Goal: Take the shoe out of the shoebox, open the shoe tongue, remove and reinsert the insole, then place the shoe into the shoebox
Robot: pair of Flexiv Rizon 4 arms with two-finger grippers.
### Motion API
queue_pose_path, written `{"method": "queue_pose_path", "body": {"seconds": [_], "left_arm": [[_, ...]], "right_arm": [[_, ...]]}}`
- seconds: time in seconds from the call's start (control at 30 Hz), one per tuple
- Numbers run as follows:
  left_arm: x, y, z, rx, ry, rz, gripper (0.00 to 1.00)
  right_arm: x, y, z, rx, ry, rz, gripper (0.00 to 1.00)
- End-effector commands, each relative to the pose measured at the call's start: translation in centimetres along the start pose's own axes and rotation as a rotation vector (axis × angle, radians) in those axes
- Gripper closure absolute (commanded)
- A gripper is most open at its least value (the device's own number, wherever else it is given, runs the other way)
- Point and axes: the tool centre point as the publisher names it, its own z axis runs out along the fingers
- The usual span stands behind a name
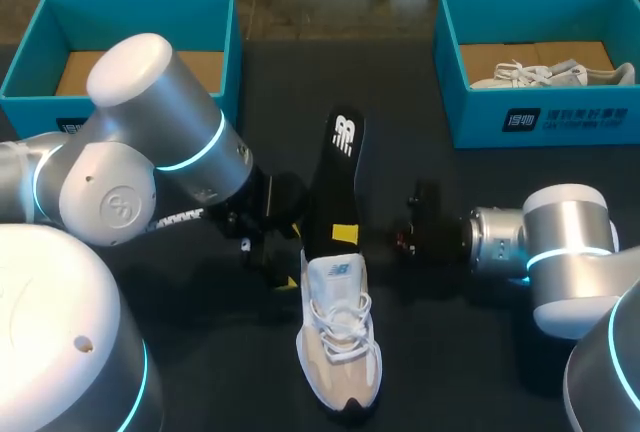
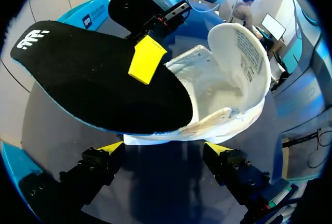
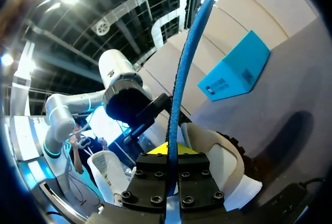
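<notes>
1. Centrally, the white shoe lies on the table.
2. The right gripper pinches the black insole over the shoe's opening.
3. The left gripper, fingers spread, sits beside the shoe.

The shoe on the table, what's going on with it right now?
The white shoe lies on the table, out of its box. The right gripper is shut on the black insole, which sticks out of the shoe's opening with one end still inside. Whether it is coming out or going back in cannot be told. The left gripper hovers open beside the shoe, holding nothing.
</notes>
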Motion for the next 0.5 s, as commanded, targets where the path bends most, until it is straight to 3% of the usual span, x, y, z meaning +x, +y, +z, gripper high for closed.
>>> {"method": "queue_pose_path", "body": {"seconds": [0.03,0.5], "left_arm": [[0.0,0.0,0.6,0.002,-0.005,-0.001,0.0],[0.0,-0.4,1.5,-0.011,0.003,-0.016,0.0]], "right_arm": [[0.6,-1.0,0.2,-0.002,-0.027,-0.005,1.0],[0.8,-2.6,-0.1,0.085,-0.038,0.027,1.0]]}}
